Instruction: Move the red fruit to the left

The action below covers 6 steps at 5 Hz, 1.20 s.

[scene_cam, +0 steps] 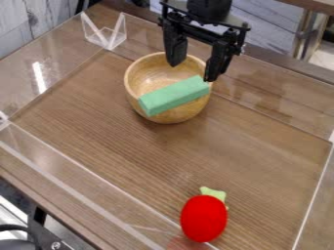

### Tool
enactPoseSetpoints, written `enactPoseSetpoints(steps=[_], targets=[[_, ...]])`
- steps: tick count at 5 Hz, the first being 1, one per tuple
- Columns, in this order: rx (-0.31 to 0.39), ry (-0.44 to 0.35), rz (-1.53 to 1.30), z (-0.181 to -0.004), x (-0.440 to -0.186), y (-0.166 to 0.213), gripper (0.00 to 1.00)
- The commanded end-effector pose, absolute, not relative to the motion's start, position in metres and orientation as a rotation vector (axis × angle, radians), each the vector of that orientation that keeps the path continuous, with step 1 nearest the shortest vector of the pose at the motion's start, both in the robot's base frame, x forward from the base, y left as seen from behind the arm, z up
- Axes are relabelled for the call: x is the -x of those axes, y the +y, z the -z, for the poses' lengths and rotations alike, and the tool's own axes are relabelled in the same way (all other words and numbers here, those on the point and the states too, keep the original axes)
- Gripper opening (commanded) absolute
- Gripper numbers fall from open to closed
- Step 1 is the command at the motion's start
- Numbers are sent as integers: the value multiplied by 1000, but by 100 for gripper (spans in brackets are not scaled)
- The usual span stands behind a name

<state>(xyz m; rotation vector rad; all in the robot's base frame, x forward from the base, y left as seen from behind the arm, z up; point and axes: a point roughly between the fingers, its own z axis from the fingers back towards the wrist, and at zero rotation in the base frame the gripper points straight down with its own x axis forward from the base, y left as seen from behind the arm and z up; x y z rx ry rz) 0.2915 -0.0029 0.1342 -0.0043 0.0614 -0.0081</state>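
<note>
A green rectangular block (175, 95) lies tilted across a wooden bowl (154, 71) on the wood-grain table (117, 156).

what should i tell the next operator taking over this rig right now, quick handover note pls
Gripper: open, pointing down, hovering over the wooden bowl at the back of the table, holding nothing.
Red fruit: on the table at the near edge, right of centre, far from the gripper.
Green block: lies tilted in the bowl, not part of the job.
Done: nothing visible yet.
Left: reach the fruit, grasp it, move it to the left.
</note>
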Motion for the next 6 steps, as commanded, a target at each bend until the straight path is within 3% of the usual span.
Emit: enactPoseSetpoints(steps=[1, 4, 6], targets=[[14, 83, -23, -129, -286, -11, 100], [39, 98, -152, -117, -235, -37, 100], [42, 96, -159, -115, -202, -89, 100]])
